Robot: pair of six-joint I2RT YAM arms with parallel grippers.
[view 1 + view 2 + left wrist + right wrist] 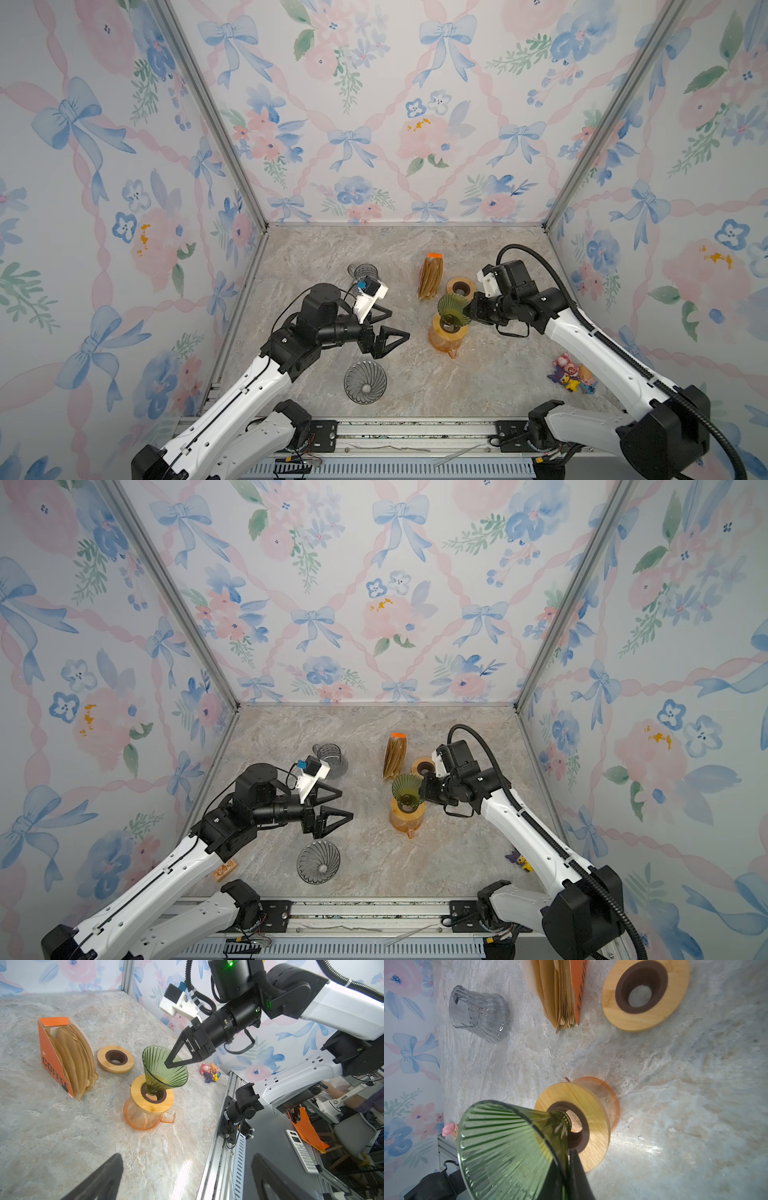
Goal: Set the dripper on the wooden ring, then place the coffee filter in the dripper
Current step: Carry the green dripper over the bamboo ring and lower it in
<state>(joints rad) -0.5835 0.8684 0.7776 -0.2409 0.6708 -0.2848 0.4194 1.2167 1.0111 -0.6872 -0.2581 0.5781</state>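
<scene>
L pincer [400, 323] wide; 2 drippers [449, 303], 2 wood rings [101, 1057], 1 filter box [430, 276]

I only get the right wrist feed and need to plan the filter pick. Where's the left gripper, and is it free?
Observer: The left gripper is open and empty, hovering left of the orange carafe.
Operator: Anything near it that I can't see?
Observer: A grey glass dripper stands on the table between it and the front edge.
Operator: What's the pink thing at my frame's edge?
Observer: A small toy near the front left corner.
</scene>
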